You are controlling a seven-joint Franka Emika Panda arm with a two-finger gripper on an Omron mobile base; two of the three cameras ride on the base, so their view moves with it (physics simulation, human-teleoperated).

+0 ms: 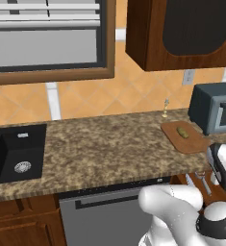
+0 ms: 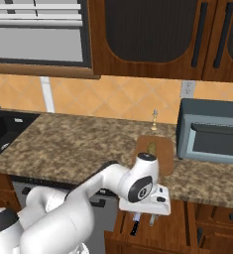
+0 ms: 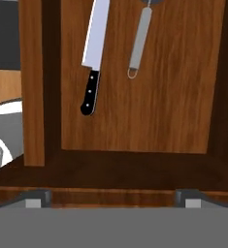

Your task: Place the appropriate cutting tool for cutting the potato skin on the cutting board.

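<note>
At the far left, a black sink [image 1: 16, 153] is sunk into my speckled granite bench [image 1: 100, 144], with a window [image 1: 47, 38] above it and the tiled wall behind. Under the bench edge sits a grey dishwasher front [image 1: 105, 216]. Moving right along the bench, a small slim glass-like object [image 2: 154, 119] stands upright near the wall, just behind the cutting board [image 2: 162, 166]. The cutting board lies flat on the bench, just left of the grey microwave [image 2: 212, 131]. The potato [image 2: 151, 147] rests on the board, toward its rear half; from the left base view it sits near the board's middle [image 1: 183, 131].

My arm bends down in front of the bench, and my tool [image 2: 143, 218] hangs below the bench edge over an open wooden drawer [image 3: 135, 131], right in front of the cutting board's stretch of bench. Looking along my tool, a knife [image 3: 93, 53] with a pale blade and a black riveted handle lies on the drawer floor, handle end toward me. Just right of it, apart from it, lies a slim grey utensil [image 3: 138, 43] with a loop at its handle end; its head is cut off at the edge. My fingertips [image 3: 35, 198] stand wide apart, and nothing is between them.
</note>
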